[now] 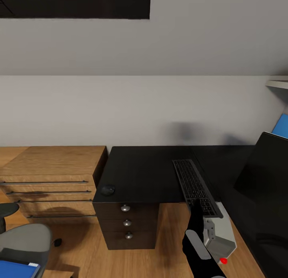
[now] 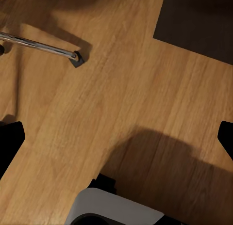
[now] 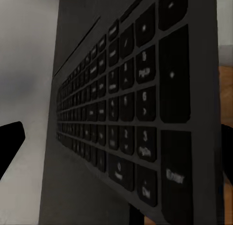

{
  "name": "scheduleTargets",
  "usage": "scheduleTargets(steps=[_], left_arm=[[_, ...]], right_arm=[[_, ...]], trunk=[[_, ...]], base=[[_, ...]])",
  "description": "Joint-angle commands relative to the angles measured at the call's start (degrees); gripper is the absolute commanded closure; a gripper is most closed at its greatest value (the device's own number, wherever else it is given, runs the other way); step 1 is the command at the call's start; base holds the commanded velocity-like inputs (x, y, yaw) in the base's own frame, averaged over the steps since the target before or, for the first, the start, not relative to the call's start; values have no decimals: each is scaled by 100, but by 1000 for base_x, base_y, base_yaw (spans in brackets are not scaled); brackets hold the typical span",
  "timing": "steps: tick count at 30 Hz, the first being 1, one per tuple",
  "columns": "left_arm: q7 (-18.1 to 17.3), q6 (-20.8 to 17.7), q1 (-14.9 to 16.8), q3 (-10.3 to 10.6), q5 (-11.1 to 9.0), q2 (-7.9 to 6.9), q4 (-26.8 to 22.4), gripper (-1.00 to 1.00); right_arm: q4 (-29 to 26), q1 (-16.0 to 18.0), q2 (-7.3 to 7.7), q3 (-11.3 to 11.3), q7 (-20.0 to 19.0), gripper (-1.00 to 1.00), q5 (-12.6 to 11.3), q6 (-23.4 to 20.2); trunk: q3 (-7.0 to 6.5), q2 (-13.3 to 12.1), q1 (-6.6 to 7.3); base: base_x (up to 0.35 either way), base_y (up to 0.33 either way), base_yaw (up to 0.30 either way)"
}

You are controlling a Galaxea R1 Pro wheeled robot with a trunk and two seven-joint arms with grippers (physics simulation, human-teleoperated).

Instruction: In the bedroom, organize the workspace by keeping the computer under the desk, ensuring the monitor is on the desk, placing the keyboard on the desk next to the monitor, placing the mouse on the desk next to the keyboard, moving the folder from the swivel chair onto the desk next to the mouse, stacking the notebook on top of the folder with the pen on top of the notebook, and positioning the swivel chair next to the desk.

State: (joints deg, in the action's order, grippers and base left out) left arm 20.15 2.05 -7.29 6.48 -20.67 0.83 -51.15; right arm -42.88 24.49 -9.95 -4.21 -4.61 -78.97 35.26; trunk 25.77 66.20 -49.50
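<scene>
The keyboard (image 1: 195, 185) lies on the black desk (image 1: 144, 172), its near end reaching past the front edge. My right gripper (image 1: 197, 207) is at that near end. In the right wrist view the keyboard (image 3: 131, 113) sits just ahead of the open right gripper (image 3: 116, 147). The mouse (image 1: 107, 189) rests at the desk's front left corner. The black monitor (image 1: 266, 182) stands at the right. The grey computer (image 1: 219, 235) sits below the desk. The blue folder (image 1: 16, 269) lies on the swivel chair (image 1: 24, 240). My left gripper (image 2: 116, 137) hangs open over the wooden floor.
A light wooden cabinet (image 1: 52, 176) with drawers adjoins the desk on the left. Black drawers with silver knobs (image 1: 127, 222) sit under the desk. A chrome chair leg (image 2: 43, 45) with a castor crosses the floor below my left gripper. A white shelf (image 1: 278, 84) juts from the right wall.
</scene>
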Motion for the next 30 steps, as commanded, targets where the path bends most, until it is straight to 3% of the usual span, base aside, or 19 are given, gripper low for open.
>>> scheduleTargets(steps=[1,14,30], left_arm=[[33,22,0,20,-60,-4,-8,-100],[33,22,0,20,-60,-4,-1,-100],[33,23,0,20,-60,-4,-1,-100]], right_arm=[[-1,3,-4,-10,-49,-100,-57,8],[-1,3,-4,-19,-49,-100,-57,8],[-1,3,-4,-19,-49,-100,-57,11]], trunk=[[5,3,0],[5,3,0],[5,3,0]], base=[[0,0,0],[-6,0,0],[-200,0,0]])
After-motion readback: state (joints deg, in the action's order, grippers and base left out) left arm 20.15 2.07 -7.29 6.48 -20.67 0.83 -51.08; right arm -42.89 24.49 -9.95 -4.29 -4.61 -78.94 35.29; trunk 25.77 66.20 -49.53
